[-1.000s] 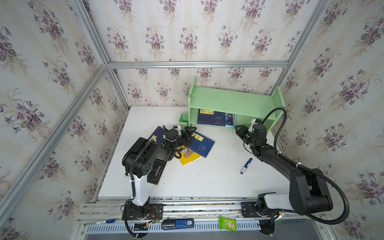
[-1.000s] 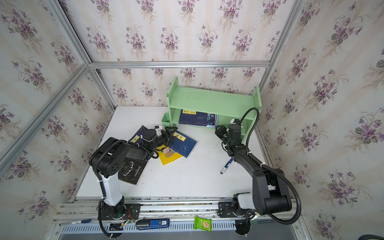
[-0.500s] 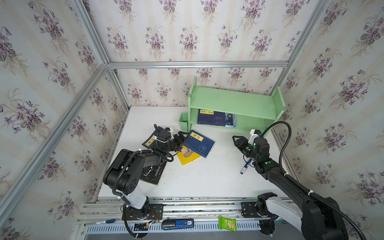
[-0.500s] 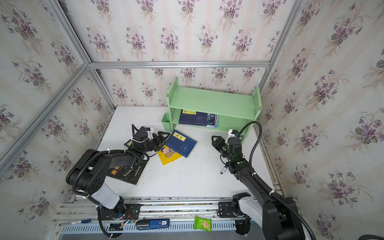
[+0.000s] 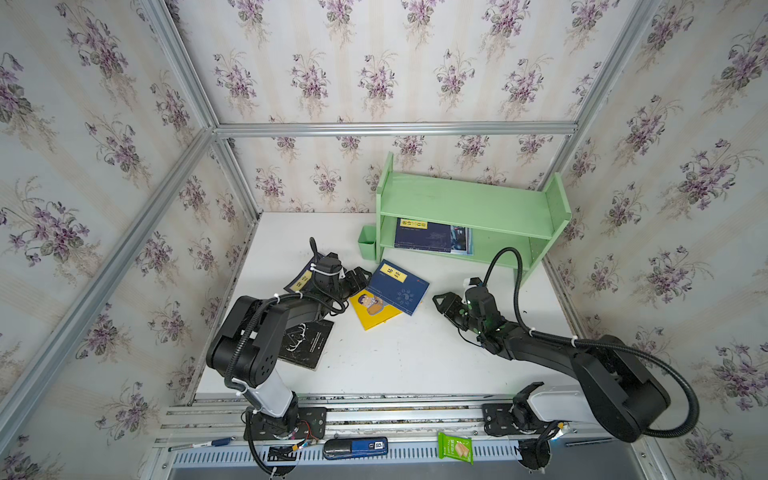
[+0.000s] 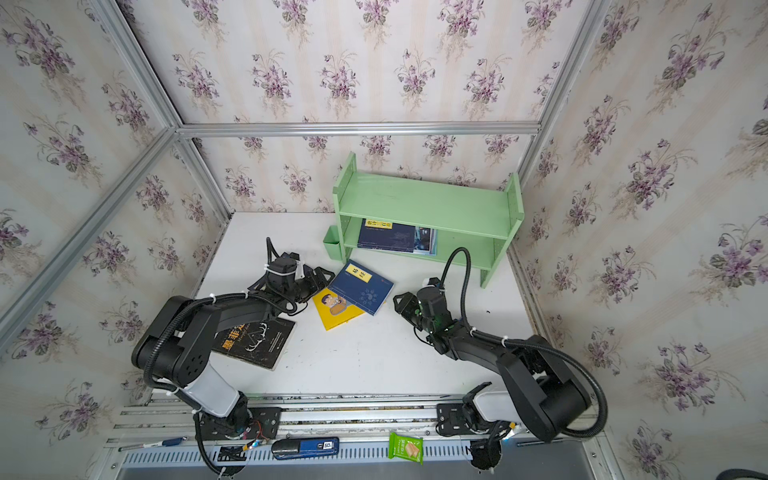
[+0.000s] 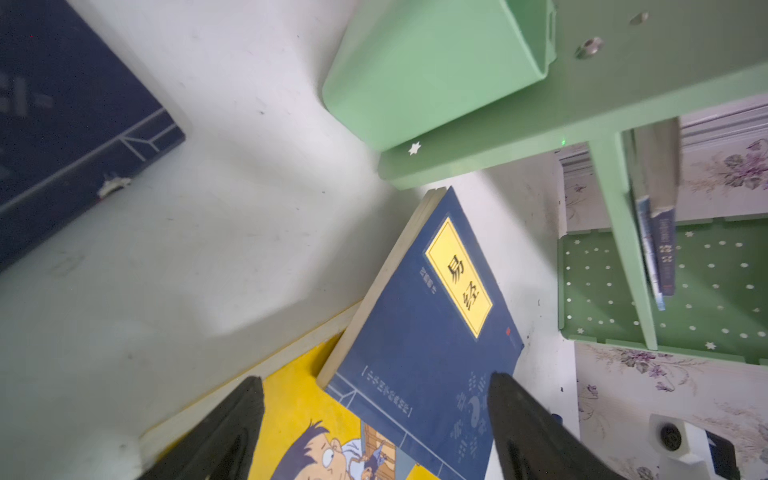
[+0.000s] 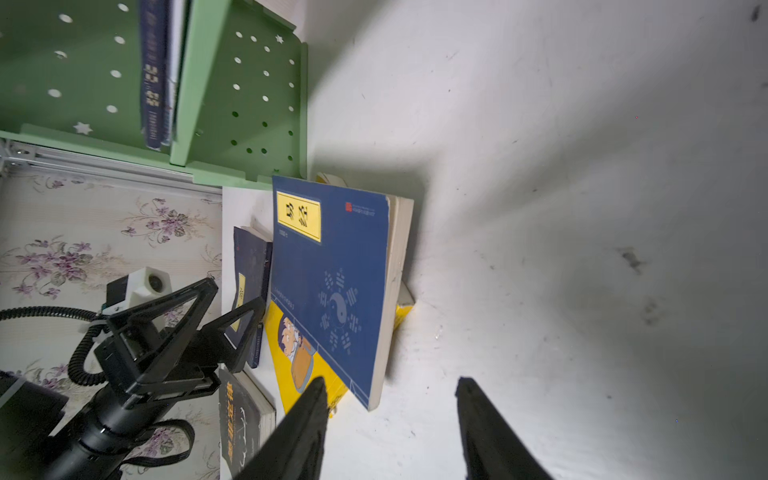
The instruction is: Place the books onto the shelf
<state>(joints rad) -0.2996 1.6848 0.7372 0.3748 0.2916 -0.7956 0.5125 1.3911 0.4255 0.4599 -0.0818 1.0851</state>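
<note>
A navy book with a yellow label lies partly on the yellow cartoon book mid-table. My left gripper stands open at their left edge, both covers showing between its fingers. From the right, my right gripper faces the navy book, open and empty. Under the left arm lie another navy book and the black book. The green shelf at the back holds books flat on its lower tier.
A small green cup hangs on the shelf's left side, close to the navy book. Floral walls with metal posts close in the white table. On the front rail lie a pen, a blue-black device and a green packet.
My right arm has drawn back from the shelf to the table's middle, turned toward the navy book and opened its jaws wider. The left gripper shifted slightly left, still open.
</note>
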